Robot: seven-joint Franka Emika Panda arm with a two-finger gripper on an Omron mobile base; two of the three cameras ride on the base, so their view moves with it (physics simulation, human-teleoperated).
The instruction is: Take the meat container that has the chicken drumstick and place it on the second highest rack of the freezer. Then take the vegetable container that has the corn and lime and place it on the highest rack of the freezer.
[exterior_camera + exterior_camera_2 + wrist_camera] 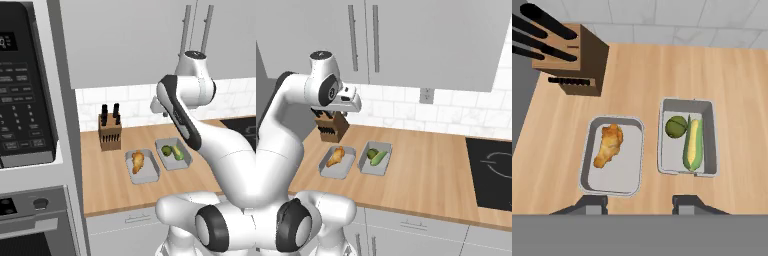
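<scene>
Wooden counter (737, 75): 2 trays (612, 180) mid-surface, margins free.

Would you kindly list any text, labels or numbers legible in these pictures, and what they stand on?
None can be read for certain.
Microwave display: pale digits, too blurred to read.
Microwave keypad buttons: white labels, too small to read.
Oven panel: no legible marks.

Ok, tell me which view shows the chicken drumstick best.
The hand view: it looks straight down on the chicken drumstick, large and unblocked in its grey tray. The left and right base views show it smaller, at a slant, as an orange lump in the same tray.
</scene>
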